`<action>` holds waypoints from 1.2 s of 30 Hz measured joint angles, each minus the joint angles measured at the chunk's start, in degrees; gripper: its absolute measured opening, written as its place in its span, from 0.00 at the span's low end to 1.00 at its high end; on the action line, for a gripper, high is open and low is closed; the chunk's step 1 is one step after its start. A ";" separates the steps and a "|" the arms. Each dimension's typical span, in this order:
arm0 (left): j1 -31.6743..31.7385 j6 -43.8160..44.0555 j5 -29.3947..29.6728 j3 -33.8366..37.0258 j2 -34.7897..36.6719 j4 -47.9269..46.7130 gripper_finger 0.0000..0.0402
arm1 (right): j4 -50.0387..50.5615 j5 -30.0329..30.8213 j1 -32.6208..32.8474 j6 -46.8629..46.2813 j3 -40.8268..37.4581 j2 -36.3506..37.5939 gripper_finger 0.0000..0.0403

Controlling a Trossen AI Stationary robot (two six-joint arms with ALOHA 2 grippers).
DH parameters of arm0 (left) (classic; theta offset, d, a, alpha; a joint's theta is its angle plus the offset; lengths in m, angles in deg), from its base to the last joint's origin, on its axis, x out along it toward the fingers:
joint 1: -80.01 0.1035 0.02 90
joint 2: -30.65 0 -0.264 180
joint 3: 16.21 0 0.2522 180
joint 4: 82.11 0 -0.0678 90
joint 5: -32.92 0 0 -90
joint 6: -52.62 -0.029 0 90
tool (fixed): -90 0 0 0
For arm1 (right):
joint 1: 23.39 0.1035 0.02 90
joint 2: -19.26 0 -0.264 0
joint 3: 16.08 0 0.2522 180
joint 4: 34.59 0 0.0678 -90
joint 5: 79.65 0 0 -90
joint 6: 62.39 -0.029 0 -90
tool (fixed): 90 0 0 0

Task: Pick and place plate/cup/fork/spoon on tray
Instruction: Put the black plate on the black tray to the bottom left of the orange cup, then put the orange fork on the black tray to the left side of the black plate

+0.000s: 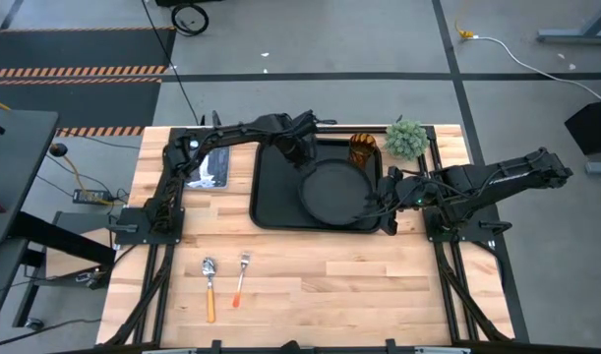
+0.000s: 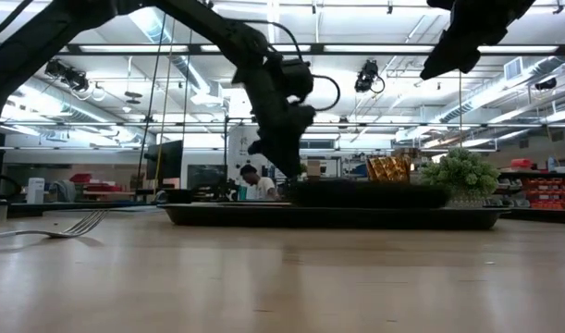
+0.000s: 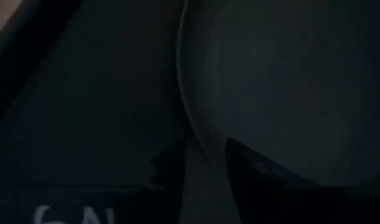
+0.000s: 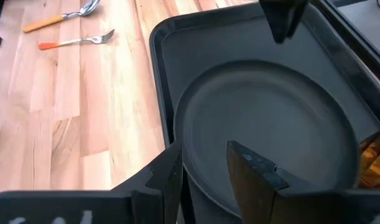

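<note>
The round black plate (image 1: 337,192) lies flat in the right half of the black tray (image 1: 275,197). My left gripper (image 1: 302,157) is low at the plate's far left rim (image 3: 185,112), open, one finger on either side of the rim; I cannot tell whether it touches. My right gripper (image 4: 203,152) is open and hovers above the plate's right rim (image 1: 379,204), clear of it. The amber cup (image 1: 364,149) stands at the tray's far right corner. The spoon (image 1: 210,285) and the fork (image 1: 243,277) lie side by side on the wood near the front left.
A small green potted plant (image 1: 406,138) stands right of the cup at the table's far right. A flat grey object (image 1: 207,169) lies under the left arm at the far left. A person (image 2: 254,182) sits in the room behind.
</note>
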 joint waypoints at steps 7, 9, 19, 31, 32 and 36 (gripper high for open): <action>-1.88 -7.46 6.28 3.18 0.45 -6.47 0.25 | -4.07 -0.41 0.00 0.11 -0.02 0.04 0.33; -2.27 -7.27 6.43 5.03 0.29 -5.33 0.24 | -4.63 -1.08 0.00 0.38 -0.02 0.04 0.33; -6.49 -4.61 6.46 9.94 0.29 5.32 0.21 | -4.65 -3.13 0.01 1.68 -0.02 0.04 0.33; -10.03 -0.16 4.84 8.63 2.80 -0.14 0.20 | -4.65 -0.55 2.27 2.93 -0.02 0.02 0.33; -10.88 1.00 4.86 8.58 3.82 -1.62 0.20 | -4.73 0.27 2.44 3.52 -0.02 0.02 0.33; -15.17 9.92 2.75 8.56 6.88 -7.11 0.20 | -5.51 3.74 2.91 6.16 -0.02 -0.39 0.33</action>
